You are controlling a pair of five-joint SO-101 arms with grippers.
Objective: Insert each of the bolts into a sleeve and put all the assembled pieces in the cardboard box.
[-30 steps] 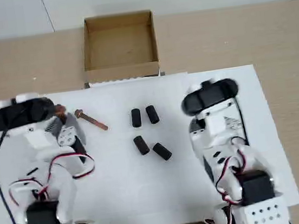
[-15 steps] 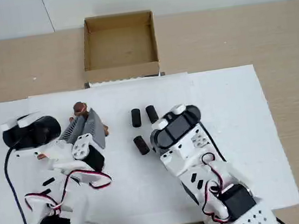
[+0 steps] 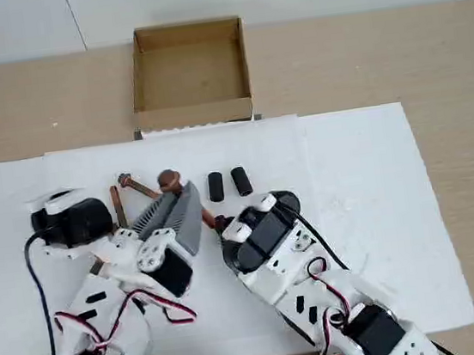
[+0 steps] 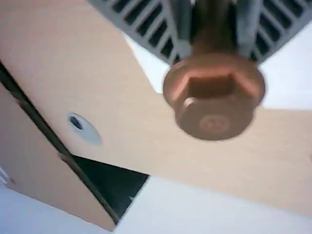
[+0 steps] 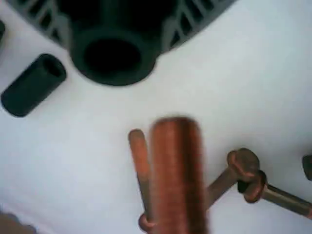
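Note:
My left gripper [image 3: 180, 203] is shut on a copper bolt [image 3: 169, 182], whose hex head [image 4: 214, 97] sticks out past the grey fingers [image 4: 146, 24]. My right gripper [image 5: 112, 29] is shut on a black sleeve [image 5: 112, 56], bore facing the bolt's threaded shank [image 5: 178, 175] just in front of it. In the high view the two grippers meet left of the paper's centre, with the shank tip [image 3: 210, 221] beside the right arm's head [image 3: 260, 226]. Two loose sleeves [image 3: 215, 187] [image 3: 241, 180] lie just beyond. Three more bolts [image 3: 118, 208] [image 3: 137, 186] lie on the left.
The open cardboard box [image 3: 196, 113] stands at the far edge of the white paper [image 3: 367, 179], with nothing inside. Another sleeve [image 5: 31, 85] and loose bolts [image 5: 243, 168] lie on the paper under the right gripper. The paper's right half is bare.
The left arm lifted a bolt and carried it right towards the centre. The right arm swung left over the two nearer sleeves and now holds one in front of the bolt.

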